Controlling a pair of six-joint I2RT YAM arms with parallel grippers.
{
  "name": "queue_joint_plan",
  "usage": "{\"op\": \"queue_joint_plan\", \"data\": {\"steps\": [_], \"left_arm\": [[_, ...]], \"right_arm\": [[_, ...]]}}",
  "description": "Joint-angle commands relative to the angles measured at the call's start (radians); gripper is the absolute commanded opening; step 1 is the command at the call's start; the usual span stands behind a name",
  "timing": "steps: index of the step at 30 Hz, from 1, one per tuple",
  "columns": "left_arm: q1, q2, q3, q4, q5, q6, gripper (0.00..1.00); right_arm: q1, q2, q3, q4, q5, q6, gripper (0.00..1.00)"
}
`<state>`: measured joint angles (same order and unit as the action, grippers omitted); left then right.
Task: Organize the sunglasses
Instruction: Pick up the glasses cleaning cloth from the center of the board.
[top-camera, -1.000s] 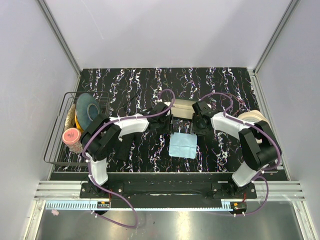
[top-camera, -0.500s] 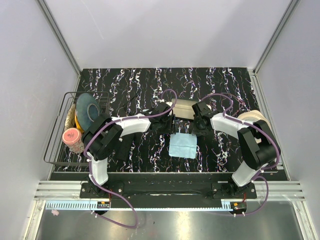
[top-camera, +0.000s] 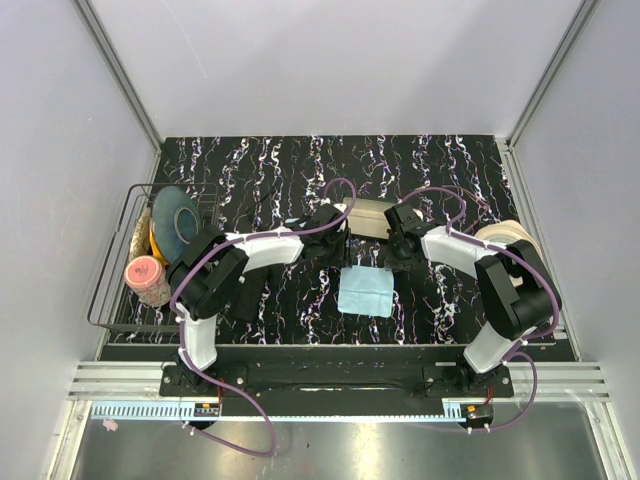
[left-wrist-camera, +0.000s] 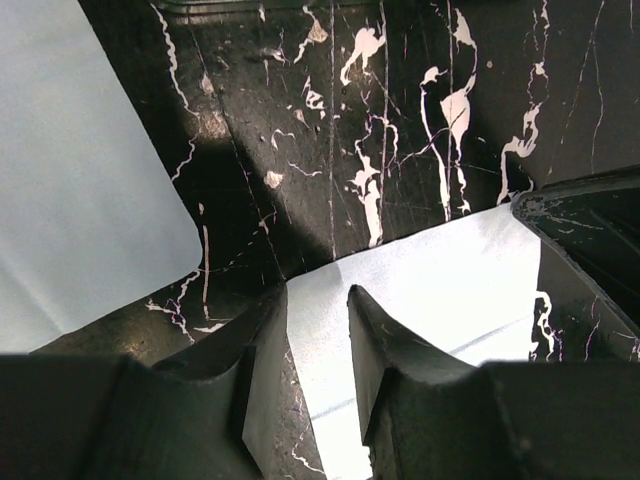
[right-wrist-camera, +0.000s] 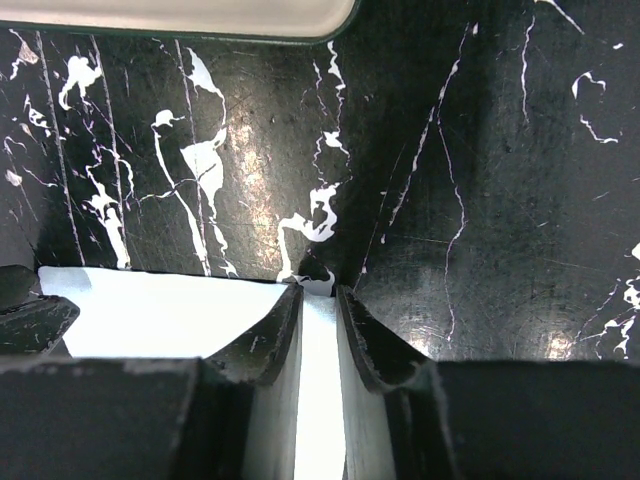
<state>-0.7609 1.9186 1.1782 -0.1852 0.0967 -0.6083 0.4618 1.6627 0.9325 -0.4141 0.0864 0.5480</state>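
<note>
Straddling cloth (top-camera: 365, 291) far corners: left gripper (left-wrist-camera: 315, 302), right gripper (right-wrist-camera: 318, 296) narrow, not closed. Risk: thin fabric slips out, one corner drops.

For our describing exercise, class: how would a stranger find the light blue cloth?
Find the black marbled table. In its middle, toward the front edge, lies the light blue cloth. It is flat and pale blue; the cream case behind it is boxy.
</note>
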Motion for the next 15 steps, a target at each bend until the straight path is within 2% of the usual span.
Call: {"op": "queue_joint_plan", "data": {"steps": [1, 5, 11, 15], "left_arm": [[-0.011, 0.051, 0.017, -0.034, -0.023, -0.005, 0.35], [-0.014, 0.056, 0.020, -0.046, -0.026, -0.001, 0.34], [-0.015, 0.060, 0.015, -0.057, -0.040, 0.011, 0.24], [-0.014, 0.066, 0.031, -0.071, -0.043, 0.021, 0.10]], "right_arm": [[-0.005, 0.008, -0.021, 0.014, -0.004, 0.007, 0.25], [-0.005, 0.005, -0.023, 0.017, -0.004, 0.009, 0.24], [-0.005, 0.009, -0.021, 0.017, -0.011, 0.004, 0.22], [-0.003, 0.006, -0.021, 0.014, -0.014, -0.002, 0.15]]}}
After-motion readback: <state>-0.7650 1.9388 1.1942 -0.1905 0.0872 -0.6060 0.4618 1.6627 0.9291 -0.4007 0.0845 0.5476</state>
